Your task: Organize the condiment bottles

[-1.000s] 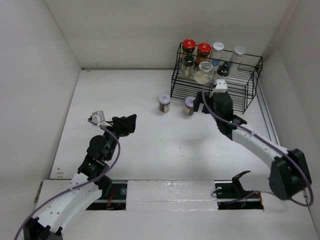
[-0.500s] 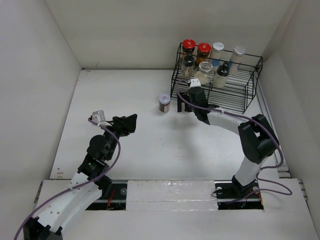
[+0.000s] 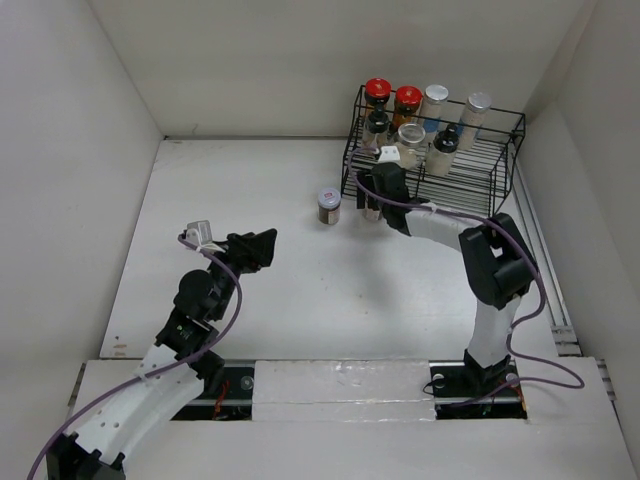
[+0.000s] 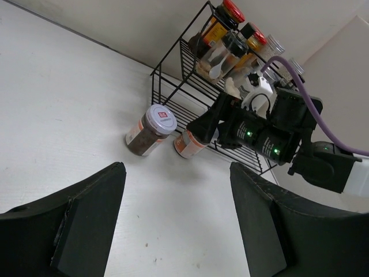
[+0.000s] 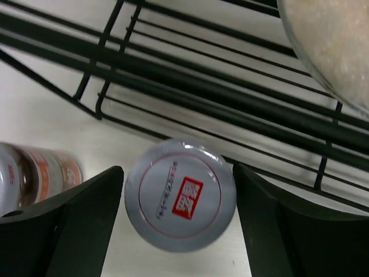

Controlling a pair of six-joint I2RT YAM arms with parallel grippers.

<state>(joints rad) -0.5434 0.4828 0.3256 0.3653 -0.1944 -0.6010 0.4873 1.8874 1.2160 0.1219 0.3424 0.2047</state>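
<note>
Swung leftward since a second ago, the right gripper [image 5: 177, 190] straddles the small silver-lidded, orange-labelled spice jar [image 4: 185, 145] at the black wire rack's [image 3: 470, 190] 7 o'clock corner, fingers spread and not yet gripping. This looks like the pick step; next it should close squarely and lift clear of the wires. The left gripper [image 4: 176, 190] hangs open.

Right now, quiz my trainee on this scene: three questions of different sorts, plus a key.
1. True or false: the left gripper holds a jar.
2. The right gripper has its jaws either side of: A) a red-capped bottle; B) a silver-lidded jar on the table beside the wire rack; C) nothing.
3. Fill in: ___ jars stand on the table off the rack.
Key: 1 false, its jaws are open and empty; 2 B; 3 two, counting the second jar.
</note>
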